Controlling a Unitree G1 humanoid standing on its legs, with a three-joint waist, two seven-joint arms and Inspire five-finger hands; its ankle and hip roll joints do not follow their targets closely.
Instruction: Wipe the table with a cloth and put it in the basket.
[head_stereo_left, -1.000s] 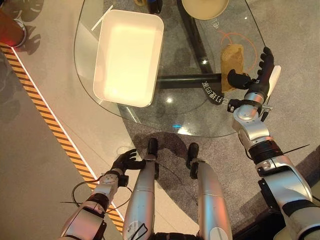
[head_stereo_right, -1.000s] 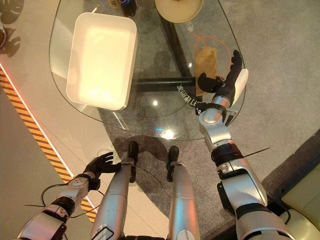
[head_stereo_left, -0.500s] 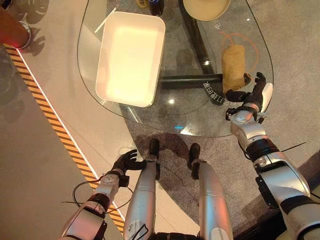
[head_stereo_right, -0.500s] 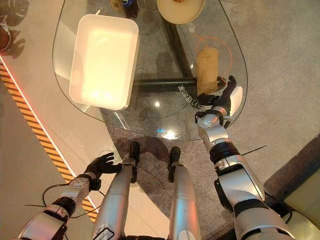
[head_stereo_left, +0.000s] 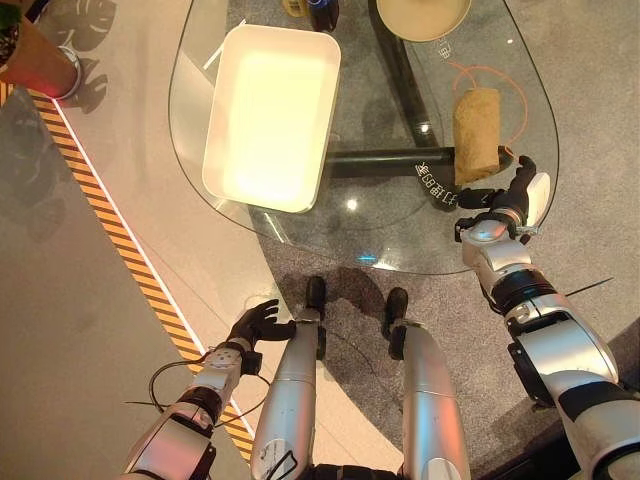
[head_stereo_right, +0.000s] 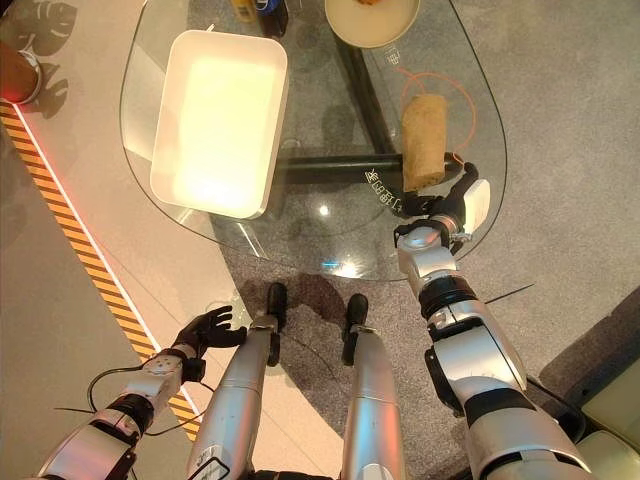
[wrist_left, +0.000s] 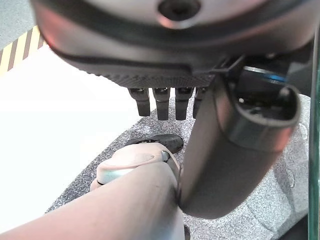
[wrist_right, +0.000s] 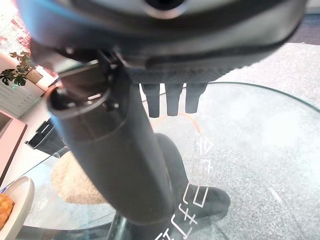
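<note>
From the head views the tan cloth (head_stereo_left: 477, 121) lies on the glass table (head_stereo_left: 390, 240) right of the white basket (head_stereo_left: 268, 115), right hand (head_stereo_left: 508, 196) just beside its near end, fingers relaxed (same in its wrist view), while the left hand (head_stereo_left: 253, 324) hangs low, loosely spread.

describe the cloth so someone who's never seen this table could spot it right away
Start at the clear glass table and go to its right side, by the robot's right hand. The tan folded cloth lies there inside a thin orange ring. It is soft and tan, unlike the rigid white rectangular basket on the left.
</note>
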